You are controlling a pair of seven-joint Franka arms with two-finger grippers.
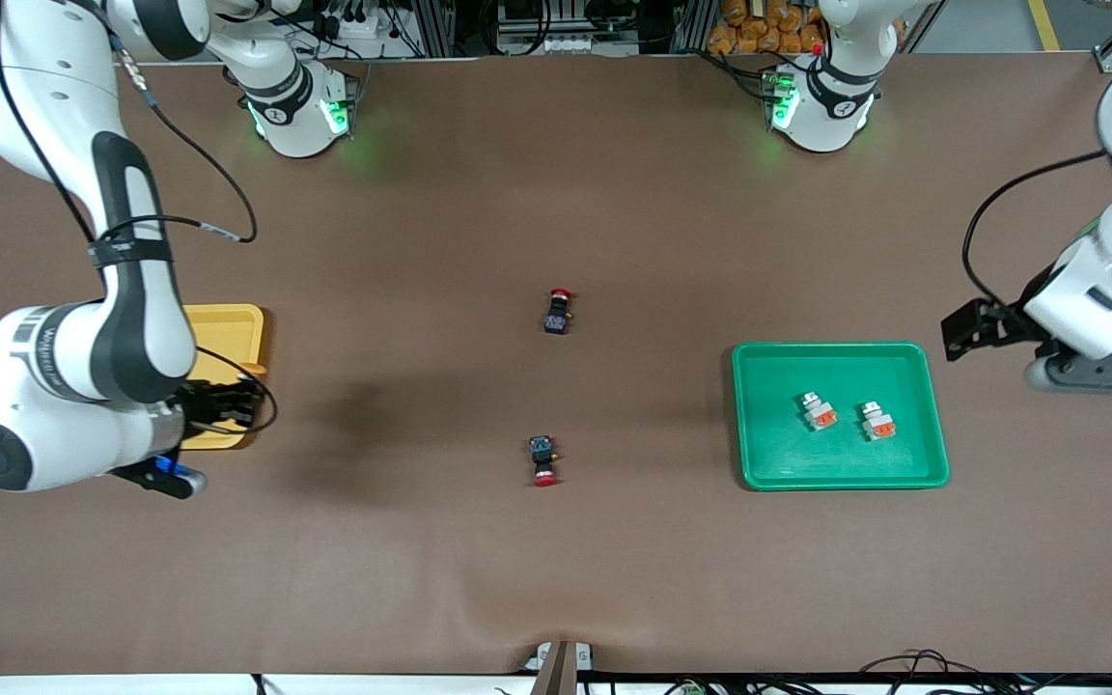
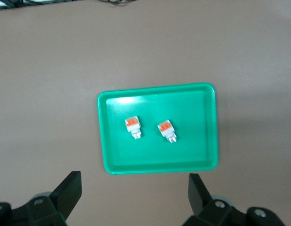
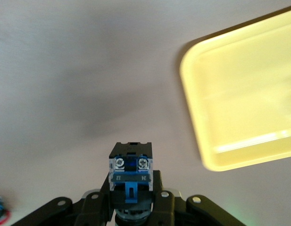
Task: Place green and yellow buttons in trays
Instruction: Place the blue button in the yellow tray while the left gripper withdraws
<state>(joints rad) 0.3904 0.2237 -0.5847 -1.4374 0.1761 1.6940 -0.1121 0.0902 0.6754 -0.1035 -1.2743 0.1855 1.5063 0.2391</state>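
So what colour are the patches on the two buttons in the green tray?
Orange-red, clearest in the left wrist view.

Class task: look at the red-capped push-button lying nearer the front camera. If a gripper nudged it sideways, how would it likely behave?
The red-capped push-button lies on its side, so its round cap may let it roll or pivot. Its blocky body would probably check that. It looks rigid and small, so probably light and easily shoved.

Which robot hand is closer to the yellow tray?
The right one. The right gripper is at the yellow tray, shut on a yellow-capped button. The left gripper is moving, open, by the green tray, at the table's left-arm end.
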